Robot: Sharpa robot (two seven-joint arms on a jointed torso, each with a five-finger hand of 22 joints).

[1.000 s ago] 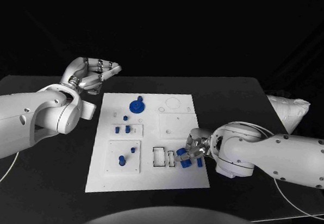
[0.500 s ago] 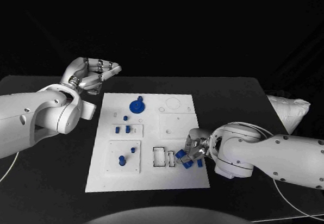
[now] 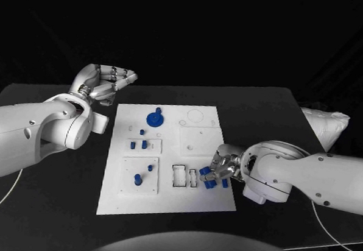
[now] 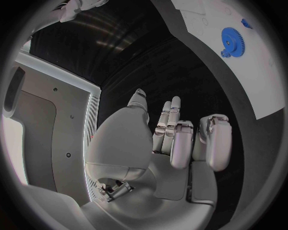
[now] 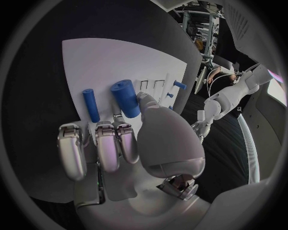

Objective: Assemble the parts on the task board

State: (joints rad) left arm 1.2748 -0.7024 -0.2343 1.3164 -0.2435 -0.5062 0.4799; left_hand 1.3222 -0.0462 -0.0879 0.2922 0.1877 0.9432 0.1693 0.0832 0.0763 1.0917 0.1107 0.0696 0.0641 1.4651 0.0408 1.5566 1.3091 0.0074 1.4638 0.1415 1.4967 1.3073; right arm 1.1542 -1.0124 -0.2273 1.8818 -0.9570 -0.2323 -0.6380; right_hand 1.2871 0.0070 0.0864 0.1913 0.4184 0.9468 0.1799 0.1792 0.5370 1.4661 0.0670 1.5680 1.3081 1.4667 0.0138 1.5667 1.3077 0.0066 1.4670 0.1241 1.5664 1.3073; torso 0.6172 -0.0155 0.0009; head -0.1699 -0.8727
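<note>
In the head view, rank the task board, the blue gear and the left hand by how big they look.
1. Task board, by far.
2. Left hand.
3. Blue gear, smallest.
The hand sits nearer the camera, so its look may overstate it.

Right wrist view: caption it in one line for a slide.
Right hand reaching over the white task board, fingertips at a thick blue cylinder, a thinner blue peg lying beside it.

My right hand [image 3: 218,169] covers part of the blue parts [image 3: 211,179] near the right edge of the task board [image 3: 165,197], so I cannot tell from the head view whether my fingers grip one. In the right wrist view my fingertips hide the lower end of a blue cylinder [image 5: 125,97]. The small parts [image 3: 143,145] toward the board's left edge are too small to make out.
</note>
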